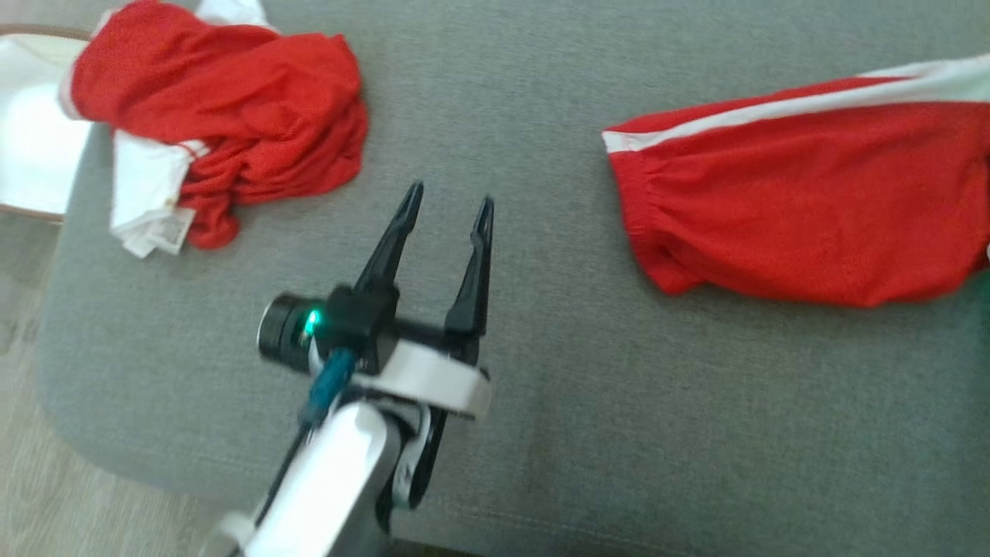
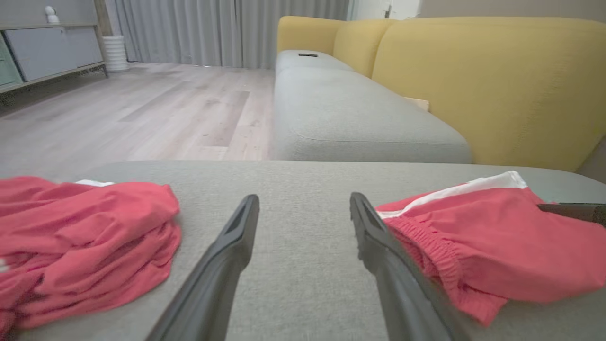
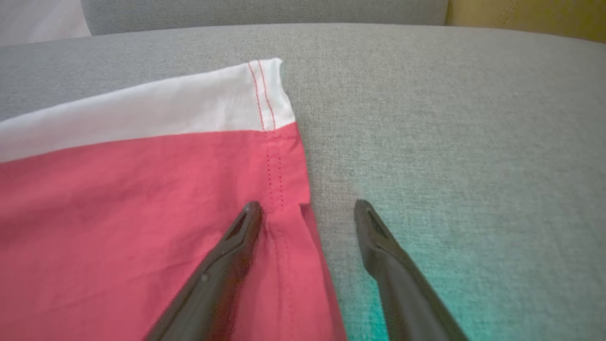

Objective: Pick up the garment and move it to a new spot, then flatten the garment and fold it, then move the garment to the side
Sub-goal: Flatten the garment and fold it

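Two tools released | left tool (image 1: 450, 197) between crumpled heap (image 1: 232, 100) and garment (image 1: 812, 209) | right tool (image 3: 307, 204) straddles garment edge | grey cushion (image 1: 541, 348) beneath

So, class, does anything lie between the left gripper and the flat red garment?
Nothing visible does. Bare grey cushion separates the open left gripper from the flat red garment; the crumpled red garment lies on the gripper's other side.
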Tool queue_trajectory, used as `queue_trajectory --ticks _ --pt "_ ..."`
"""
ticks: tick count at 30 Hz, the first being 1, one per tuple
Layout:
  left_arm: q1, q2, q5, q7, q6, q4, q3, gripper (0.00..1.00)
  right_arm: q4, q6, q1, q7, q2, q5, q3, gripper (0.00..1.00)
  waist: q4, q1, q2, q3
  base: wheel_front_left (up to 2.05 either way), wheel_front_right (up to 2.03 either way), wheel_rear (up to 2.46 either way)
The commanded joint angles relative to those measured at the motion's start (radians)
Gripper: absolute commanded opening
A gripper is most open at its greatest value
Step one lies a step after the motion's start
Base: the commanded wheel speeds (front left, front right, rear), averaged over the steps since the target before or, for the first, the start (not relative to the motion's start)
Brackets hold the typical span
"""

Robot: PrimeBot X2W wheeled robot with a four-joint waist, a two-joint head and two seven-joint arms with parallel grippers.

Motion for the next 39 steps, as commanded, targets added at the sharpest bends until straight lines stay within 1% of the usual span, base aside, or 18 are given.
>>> queue_trajectory --ticks 1,5,6,7,8,9,10,14,19,25,30,34,39 --pt "0.020 0.010 0.034 -0.012 0.007 -0.056 0.045 1.00 0.003 0.007 0.033 0.021 -0.013 0.018 0.019 1.00 0.019 0.0000 0.0000 -0.015 0.00 0.00 0.00" --pt "0.098 0.009 0.093 -0.012 0.014 -0.091 0.061 1.00 0.029 0.007 0.045 0.089 0.013 0.077 0.030 1.00 0.033 0.0000 0.0000 -0.030 0.00 0.00 0.00" --pt "0.114 0.011 0.106 -0.012 0.015 -0.093 0.065 1.00 0.030 0.007 0.049 0.105 0.017 0.087 0.036 0.93 0.034 0.0000 0.0000 -0.034 0.00 0.00 0.00" --pt "0.129 0.011 0.117 -0.012 0.017 -0.097 0.070 1.00 0.028 0.007 0.054 0.117 0.019 0.096 0.044 0.70 0.035 0.0000 0.0000 -0.038 0.00 0.00 0.00" --pt "0.144 0.012 0.127 -0.012 0.018 -0.098 0.075 1.00 0.026 0.007 0.059 0.123 0.019 0.105 0.048 0.40 0.035 0.0000 0.0000 -0.043 0.00 0.00 0.00" --pt "0.158 0.013 0.133 -0.012 0.019 -0.098 0.081 1.00 0.024 0.007 0.063 0.125 0.018 0.113 0.050 0.27 0.034 0.0000 0.0000 -0.048 0.00 0.00 0.00" --pt "0.170 0.012 0.137 -0.012 0.020 -0.102 0.090 1.00 0.022 0.007 0.068 0.123 0.017 0.119 0.051 0.00 0.033 0.0000 0.0000 -0.053 0.00 0.00 0.00" --pt "0.210 0.025 0.180 -0.012 0.027 -0.106 0.119 1.00 0.036 0.007 0.084 0.081 -0.005 0.115 0.043 0.00 0.024 0.0000 0.0000 -0.080 0.00 0.00 0.00" --pt "0.257 0.029 0.194 -0.012 0.027 -0.106 0.157 1.00 0.087 0.007 0.089 0.001 -0.038 0.054 0.018 0.00 -0.006 0.0000 0.0000 -0.117 0.00 0.00 0.00" --pt "0.294 0.027 0.203 -0.012 0.012 -0.109 0.187 1.00 0.134 0.007 0.066 -0.055 -0.076 -0.052 -0.007 0.00 -0.058 0.0000 0.0000 -0.162 0.00 0.00 0.00" --pt "0.303 0.018 0.207 -0.012 -0.008 -0.102 0.189 1.00 0.149 0.007 0.033 -0.068 -0.079 -0.110 -0.032 0.00 -0.069 0.0000 0.0000 -0.183 0.00 0.00 0.00" --pt "0.309 0.009 0.212 -0.012 -0.019 -0.094 0.195 1.00 0.124 0.007 -0.003 -0.080 -0.042 -0.139 -0.041 0.00 -0.073 0.0000 0.0000 -0.201 0.00 0.00 0.00" --pt "0.321 0.002 0.216 -0.012 -0.032 -0.079 0.200 1.00 0.052 0.007 -0.024 -0.084 0.041 -0.161 -0.042 0.00 -0.077 0.0000 0.0000 -0.226 0.00 0.00 0.00"
